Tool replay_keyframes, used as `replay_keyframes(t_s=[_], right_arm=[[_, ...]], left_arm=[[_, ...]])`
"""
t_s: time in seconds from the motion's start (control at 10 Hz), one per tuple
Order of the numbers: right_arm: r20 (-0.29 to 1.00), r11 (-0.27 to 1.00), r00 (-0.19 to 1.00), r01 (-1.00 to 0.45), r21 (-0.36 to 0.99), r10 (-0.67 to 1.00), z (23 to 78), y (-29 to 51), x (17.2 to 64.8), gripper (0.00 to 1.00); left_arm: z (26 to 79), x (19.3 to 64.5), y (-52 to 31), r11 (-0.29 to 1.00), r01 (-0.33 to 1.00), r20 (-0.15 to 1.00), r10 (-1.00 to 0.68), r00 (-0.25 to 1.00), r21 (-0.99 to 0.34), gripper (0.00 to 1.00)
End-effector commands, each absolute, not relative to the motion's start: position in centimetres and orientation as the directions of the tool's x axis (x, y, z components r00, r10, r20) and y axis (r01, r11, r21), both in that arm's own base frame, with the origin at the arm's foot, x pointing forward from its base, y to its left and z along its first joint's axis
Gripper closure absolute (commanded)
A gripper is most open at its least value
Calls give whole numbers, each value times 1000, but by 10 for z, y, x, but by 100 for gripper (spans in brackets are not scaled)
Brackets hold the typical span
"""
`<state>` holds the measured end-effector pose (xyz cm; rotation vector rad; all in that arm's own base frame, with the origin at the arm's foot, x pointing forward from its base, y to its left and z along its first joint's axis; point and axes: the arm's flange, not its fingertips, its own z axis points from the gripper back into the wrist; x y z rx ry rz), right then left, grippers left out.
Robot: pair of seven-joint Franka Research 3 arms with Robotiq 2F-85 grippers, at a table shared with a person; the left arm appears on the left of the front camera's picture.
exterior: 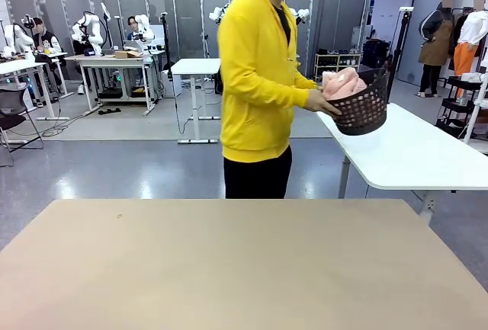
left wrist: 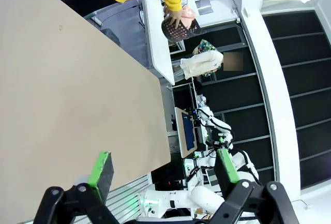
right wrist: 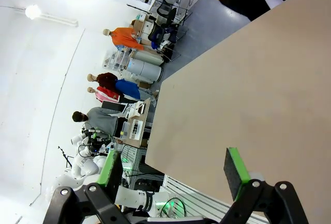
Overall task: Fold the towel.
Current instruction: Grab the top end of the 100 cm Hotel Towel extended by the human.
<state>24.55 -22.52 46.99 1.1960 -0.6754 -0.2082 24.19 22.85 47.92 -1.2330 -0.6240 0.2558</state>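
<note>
Your tan table (exterior: 229, 269) lies nearest. Beyond it, a person (exterior: 255, 78) holds the basket (exterior: 364, 109) containing the towel (exterior: 341, 82). Left gripper (left wrist: 163, 162) and right gripper (right wrist: 172, 159): fingers spread wide, gripping nothing.

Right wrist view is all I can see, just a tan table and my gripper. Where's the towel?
Observer: The towel is bunched up inside a black basket, seen in the front view.
Operator: Who has the basket?
Observer: A person in a yellow top holds it by a white table beyond ours.
Operator: What's my other gripper doing?
Observer: The left gripper is open, holding nothing.
</note>
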Motion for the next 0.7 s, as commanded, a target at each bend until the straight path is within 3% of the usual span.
replay_keyframes(t_s=[0.0,0.6], right_arm=[[382,369,781,-210,906,-495,471,-226,246,0],[382,369,781,-210,906,-495,471,-226,246,0]], left_arm=[[481,241,231,328,157,311,496,811,-932,0],[481,241,231,328,157,311,496,811,-932,0]])
